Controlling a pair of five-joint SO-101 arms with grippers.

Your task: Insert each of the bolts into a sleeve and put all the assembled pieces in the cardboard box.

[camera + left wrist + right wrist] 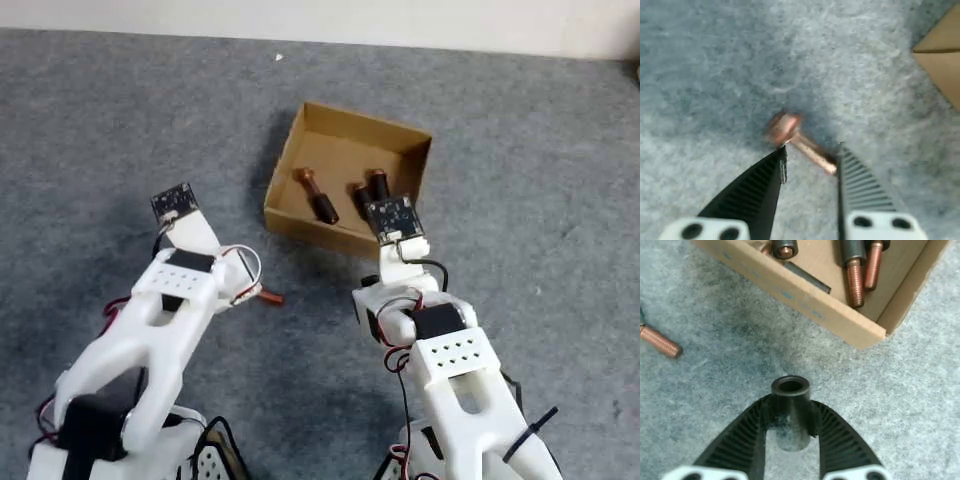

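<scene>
A copper bolt [801, 142] lies on the grey carpet between the tips of my left gripper [812, 156], which is open and straddles it; its black fingertip [781, 159] is close to the bolt's head. The same bolt [271, 297] shows just beside the left arm's wrist and as a threaded end [660, 342]. My right gripper [790, 406] is shut on a black sleeve [790, 417], held upright with its bore facing up, a short way in front of the cardboard box [300, 125]. Several bolt-and-sleeve pieces [318, 196] [855, 270] lie inside the box [790, 290].
Grey carpet covers the table, with open floor to the left of and behind the box. The box's near wall [315, 232] stands between the right gripper and the box interior.
</scene>
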